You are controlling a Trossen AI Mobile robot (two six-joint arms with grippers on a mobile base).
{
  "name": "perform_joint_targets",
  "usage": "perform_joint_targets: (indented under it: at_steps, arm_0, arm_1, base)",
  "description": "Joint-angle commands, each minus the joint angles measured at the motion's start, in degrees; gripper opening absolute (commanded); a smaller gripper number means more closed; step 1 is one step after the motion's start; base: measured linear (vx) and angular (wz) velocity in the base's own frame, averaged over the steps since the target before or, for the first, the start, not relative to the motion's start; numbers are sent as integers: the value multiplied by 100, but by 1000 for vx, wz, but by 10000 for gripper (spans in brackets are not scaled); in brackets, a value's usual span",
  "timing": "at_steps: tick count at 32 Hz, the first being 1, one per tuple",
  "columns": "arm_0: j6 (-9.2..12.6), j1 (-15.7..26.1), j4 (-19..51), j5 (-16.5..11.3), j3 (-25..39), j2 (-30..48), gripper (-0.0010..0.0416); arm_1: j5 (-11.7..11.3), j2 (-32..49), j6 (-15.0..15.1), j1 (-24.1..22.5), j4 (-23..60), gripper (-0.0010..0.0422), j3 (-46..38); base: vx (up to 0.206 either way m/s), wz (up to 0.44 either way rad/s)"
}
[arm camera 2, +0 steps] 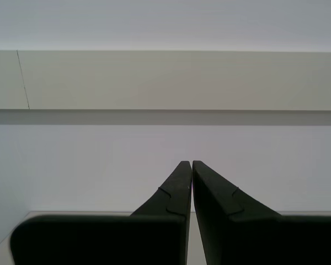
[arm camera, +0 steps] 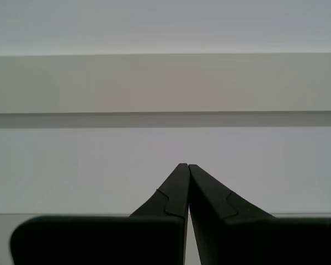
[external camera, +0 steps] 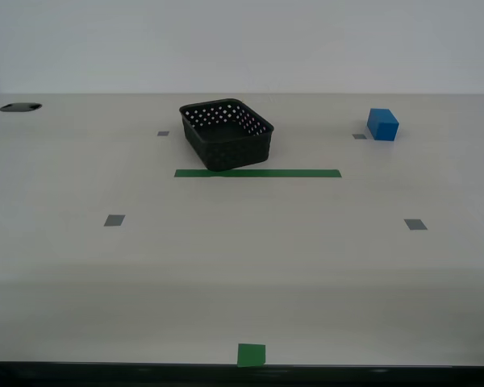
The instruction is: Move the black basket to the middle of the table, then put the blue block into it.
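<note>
- My first gripper [arm camera: 187,165] is sitting with its jaws pressed together at the tips, gripping nothing and touching nothing, and is facing a pale wall rather than the work surface
- My second gripper [arm camera 2: 191,163] is likewise closed to a hairline seam between its black fingers [arm camera 2: 176,193], carrying nothing, and is pointing at the same kind of blank wall with a pale band running across it
- Neither gripper is appearing in the exterior view, so neither task thing can be placed relative to them; both are lying outside the wrist views
- The black basket [external camera: 226,135] is standing upright and holding nothing, its perforated walls showing rows of small round holes, its near corner touching the left part of the green tape strip [external camera: 258,172]
- The blue block [external camera: 382,124] is resting well apart from the basket, towards the exterior view's right, just beside a small grey square [external camera: 360,136]
- The table [external camera: 242,274] is stretching off-white beneath them, carrying more grey squares and a green square [external camera: 252,355] at its near edge
</note>
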State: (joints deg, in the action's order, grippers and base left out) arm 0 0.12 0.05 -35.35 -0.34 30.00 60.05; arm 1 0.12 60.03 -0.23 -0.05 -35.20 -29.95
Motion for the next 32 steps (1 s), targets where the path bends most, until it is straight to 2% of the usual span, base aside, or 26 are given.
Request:
perform_joint_targets:
  at_steps: [1, 32]
  arm_0:
    - [2, 0, -17, 0, 4, 0, 1]
    - [2, 0, -17, 0, 4, 0, 1]
  arm_1:
    - [13, 0, 9, 4, -20, 0, -2]
    - [13, 0, 9, 4, -22, 0, -2]
  base:
    - [0, 0]
    - [0, 0]
